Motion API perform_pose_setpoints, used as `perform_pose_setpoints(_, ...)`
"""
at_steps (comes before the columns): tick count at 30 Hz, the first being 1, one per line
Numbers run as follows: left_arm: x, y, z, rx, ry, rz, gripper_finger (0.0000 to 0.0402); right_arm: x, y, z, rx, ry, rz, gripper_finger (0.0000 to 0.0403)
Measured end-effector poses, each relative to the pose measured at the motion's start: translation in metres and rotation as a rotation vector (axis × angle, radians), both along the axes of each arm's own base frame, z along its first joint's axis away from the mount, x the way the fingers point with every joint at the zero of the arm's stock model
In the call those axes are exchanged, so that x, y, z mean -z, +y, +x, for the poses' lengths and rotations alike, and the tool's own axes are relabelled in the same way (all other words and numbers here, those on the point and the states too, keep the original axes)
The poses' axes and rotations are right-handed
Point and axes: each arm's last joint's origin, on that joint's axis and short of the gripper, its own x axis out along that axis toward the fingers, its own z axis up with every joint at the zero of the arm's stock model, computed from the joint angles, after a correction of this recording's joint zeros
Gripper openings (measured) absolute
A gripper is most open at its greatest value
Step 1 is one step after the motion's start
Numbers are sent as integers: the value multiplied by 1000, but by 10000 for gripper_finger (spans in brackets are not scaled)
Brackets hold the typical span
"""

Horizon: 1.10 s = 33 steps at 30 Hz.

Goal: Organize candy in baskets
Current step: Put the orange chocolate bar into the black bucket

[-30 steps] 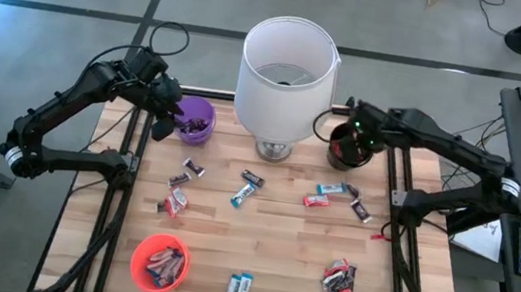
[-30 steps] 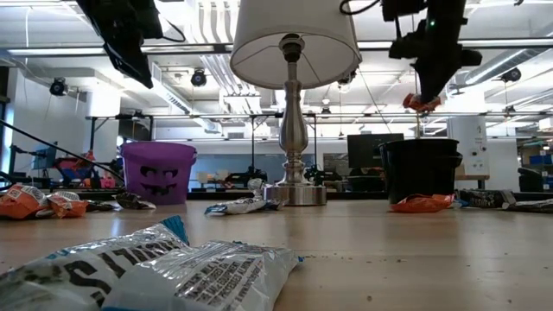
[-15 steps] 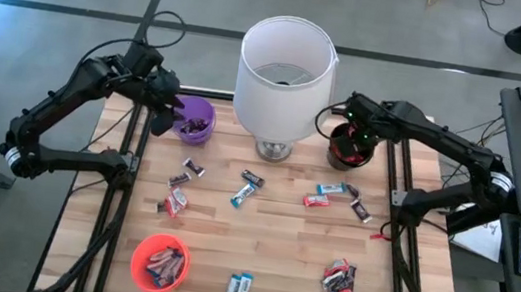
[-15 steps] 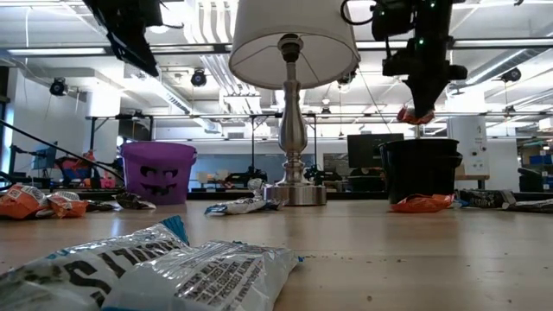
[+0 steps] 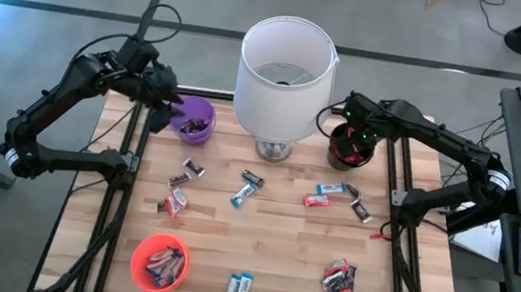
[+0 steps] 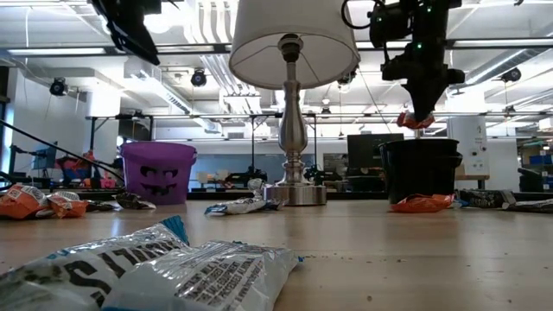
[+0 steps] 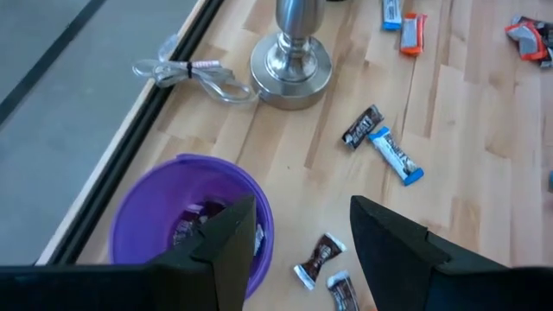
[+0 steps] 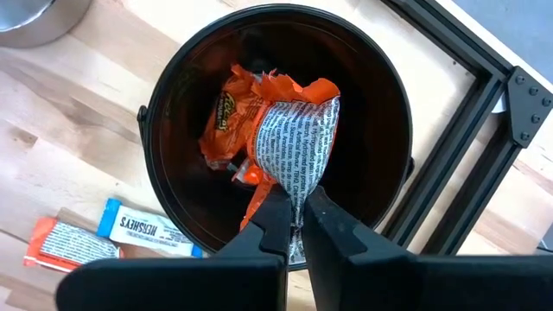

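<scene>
My right gripper [image 8: 298, 212] is shut on an orange-wrapped candy [image 8: 298, 130] just above the mouth of the black basket [image 5: 349, 150], which holds more orange candy [image 8: 226, 121]. In the low view the held candy [image 6: 413, 120] hangs right over the basket's rim [image 6: 421, 142]. My left gripper [image 7: 298, 233] stands open with nothing between its fingers, high above the purple basket [image 7: 186, 225], which holds dark candy. The orange-red basket [image 5: 160, 262] stands near the front left. Loose candy [image 5: 244, 192] lies on the wood. My right gripper pinches one end of the orange candy's wrapper [image 8: 296, 186] between its two fingers. The fingers come from above, pointing steeply down. The candy hangs below the fingertips, clear of the black basket, its white printed side toward the wrist camera.
A tall lamp with a white shade [image 5: 285, 74] and a metal base [image 7: 291, 60] stands between the purple and black baskets. Several candy bars lie across the table's middle [image 5: 330, 191] and front [image 5: 340, 278]. A bundled cord [image 7: 186, 73] lies at the table's far edge.
My right gripper has carried the orange candy a little toward the table's left and down, closer to the black basket's mouth, rolling its wrist slightly. My left gripper has risen away from the purple basket, still open.
</scene>
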Motion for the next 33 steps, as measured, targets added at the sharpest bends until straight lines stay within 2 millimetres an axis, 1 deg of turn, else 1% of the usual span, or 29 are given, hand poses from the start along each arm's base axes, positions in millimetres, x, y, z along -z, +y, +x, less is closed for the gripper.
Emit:
perform_pose_setpoints(10,3,-2,-2,5,28,-24,171,0,0,-1,-50,30,-3,13)
perform_pose_setpoints(13,3,-2,-2,5,29,-27,171,0,-1,-2,-21,68,-64,13)
perform_pose_setpoints(16,3,-2,-2,4,30,-28,171,0,-1,-3,16,60,-67,13)
perform_pose_setpoints(21,3,-2,-2,3,30,-29,171,0,-1,-3,11,65,-65,13)
perform_pose_setpoints(23,3,-2,-2,3,30,-29,171,0,-1,-3,7,55,-49,13)
perform_pose_setpoints(27,3,-2,-2,3,30,-30,171,1,0,-2,-50,6,48,13)
perform_pose_setpoints(33,3,-2,-2,2,30,-30,171,2,1,-5,-89,27,78,13)
